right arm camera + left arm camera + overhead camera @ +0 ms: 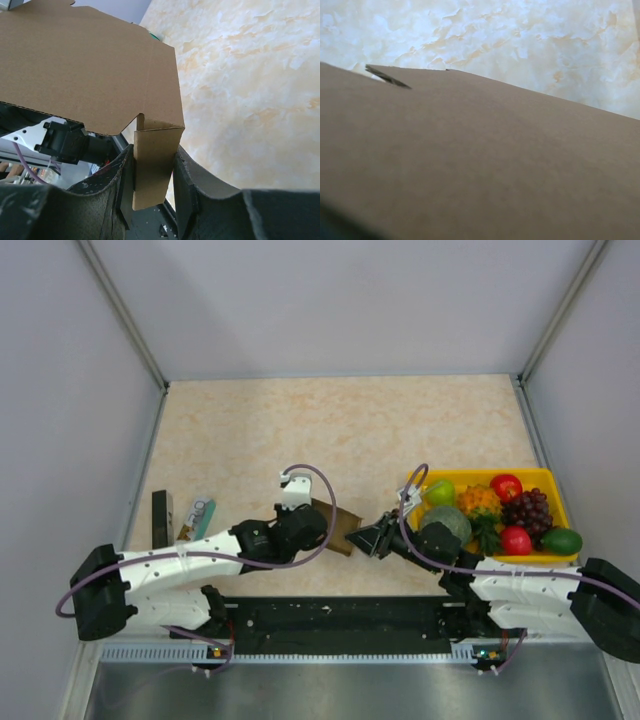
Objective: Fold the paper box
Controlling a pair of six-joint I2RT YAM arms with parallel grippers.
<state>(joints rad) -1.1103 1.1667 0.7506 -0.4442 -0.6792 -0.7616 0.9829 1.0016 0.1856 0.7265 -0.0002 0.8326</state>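
Observation:
The paper box [338,527] is a brown cardboard sheet held up between the two arms near the table's front edge. It fills most of the left wrist view [480,165] and hides the left fingers there. My left gripper [312,525] is right against the box's left side; its jaws do not show. In the right wrist view the box [85,65] hangs above my right gripper [152,172]. A narrow flap [154,165] of the box hangs down between the right fingers [187,185], which touch both of its edges. The right gripper also shows in the top view [368,537].
A yellow tray [545,480] with several fruits stands at the right, beside the right arm. A teal-and-white packet [202,514] and a dark flat object [160,518] lie at the left near the left arm. Walls enclose the marbled table [340,430].

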